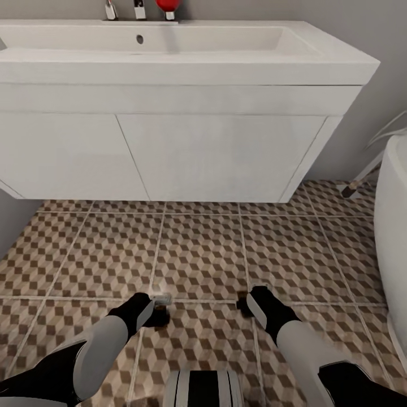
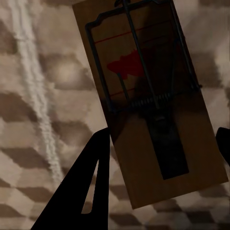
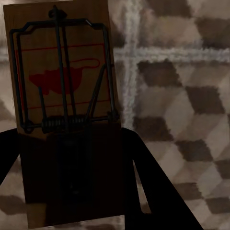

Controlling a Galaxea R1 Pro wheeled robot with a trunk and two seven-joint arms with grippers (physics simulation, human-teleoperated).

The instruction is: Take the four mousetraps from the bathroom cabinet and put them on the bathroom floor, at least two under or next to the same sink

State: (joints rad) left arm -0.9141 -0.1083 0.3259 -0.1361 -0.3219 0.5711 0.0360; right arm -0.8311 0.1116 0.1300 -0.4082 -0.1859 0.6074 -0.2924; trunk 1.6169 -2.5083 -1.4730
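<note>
Wrist views: left gripper (image 2: pixel 160 143) pinching one mousetrap (image 2: pixel 148 96), right gripper (image 3: pixel 72 158) pinching another mousetrap (image 3: pixel 62 96); head view showing bathroom sink (image 1: pixel 169 51).

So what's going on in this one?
The robot stands facing the white bathroom sink, both arms lowered over the patterned bathroom floor. The left gripper has a mousetrap between its fingers, and the right gripper has another mousetrap. Whether either trap touches the tiles yet cannot be told.
</note>
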